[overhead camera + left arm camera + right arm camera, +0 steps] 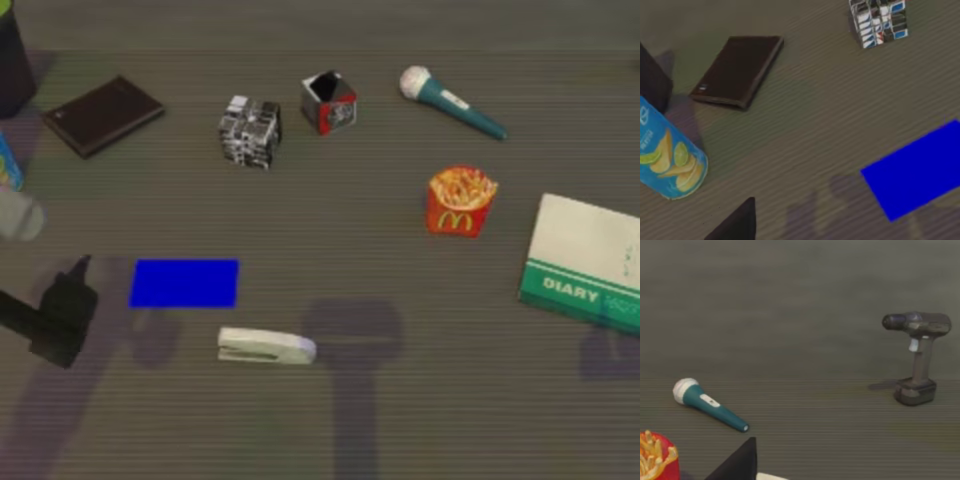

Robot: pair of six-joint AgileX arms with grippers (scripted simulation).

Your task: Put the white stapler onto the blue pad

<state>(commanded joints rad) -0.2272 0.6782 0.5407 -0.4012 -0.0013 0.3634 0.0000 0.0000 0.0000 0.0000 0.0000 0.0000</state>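
The white stapler (266, 347) lies flat on the table, its rounded end towards the right. The blue pad (184, 283) sits just up and to the left of it, a small gap apart, and it also shows in the left wrist view as the blue pad (920, 175). My left gripper (78, 278) hovers left of the pad, open and holding nothing, with one dark finger (740, 222) showing. My right gripper (782, 460) is out of the top view. One dark finger (742, 460) shows, and this gripper is also open and holding nothing. The stapler is not in either wrist view.
At the back stand a brown wallet (102, 114), a scrambled cube (250, 131), a red-and-black box (329, 101) and a teal microphone (450, 102). A fries carton (461, 201) and a diary book (585, 262) are at the right. A blue chips can (667, 157) lies far left. A drill (917, 357) stands beyond the microphone.
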